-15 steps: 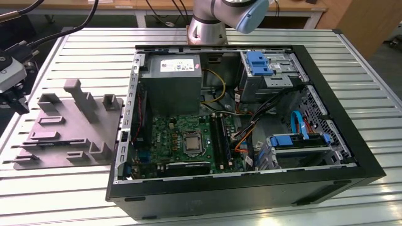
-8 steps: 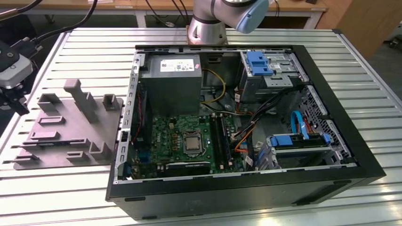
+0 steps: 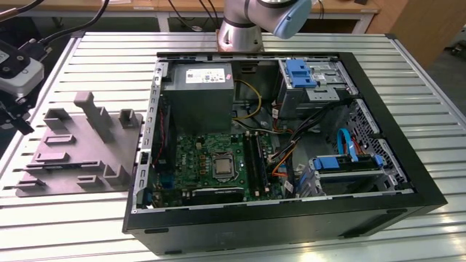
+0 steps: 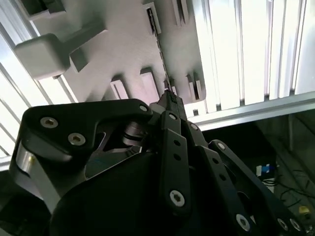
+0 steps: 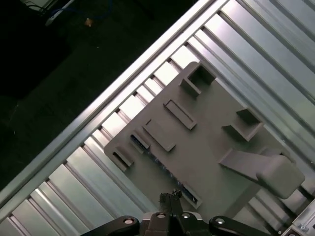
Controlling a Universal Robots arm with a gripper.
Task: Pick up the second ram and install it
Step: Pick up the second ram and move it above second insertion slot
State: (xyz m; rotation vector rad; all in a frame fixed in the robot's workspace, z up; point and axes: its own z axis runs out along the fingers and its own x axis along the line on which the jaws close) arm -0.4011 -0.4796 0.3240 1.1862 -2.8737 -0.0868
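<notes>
We find the second ram (image 5: pixel 165 169) (image 4: pixel 160 49) standing on its thin edge in the grey tray (image 5: pixel 211 123) (image 4: pixel 123 44), seen in both wrist views as a narrow dark line with small bluish chips. Its long axis runs along the slats of the surface (image 5: pixel 275 44), 1 end pointing toward the surface's end rail (image 5: pixel 98 101), and it sits close beside 1 edge of the tray among low blocks. A tall post (image 5: pixel 280 174) rises from the tray well apart from the ram. In the exterior view the tray (image 3: pixel 80 155) lies at the left of the frame on the surface (image 3: pixel 73 229), just beside the open computer case (image 3: pixel 291 221), which takes up the middle and right. The case's side wall (image 3: pixel 150 136) stands between the tray and the motherboard (image 3: pixel 211 158), where the black slot rails (image 3: pixel 255 158) run below the grey power supply (image 3: pixel 196 93). The arm (image 3: pixel 255 19) rises at the upper middle of that frame, and its white wrist housing (image 3: pixel 15 68) hangs at the far left edge. The gripper (image 5: pixel 170 199) (image 4: pixel 170 98) points down at the tray from above, apart from the ram and roughly over its line, with its fingertips drawn together.
</notes>
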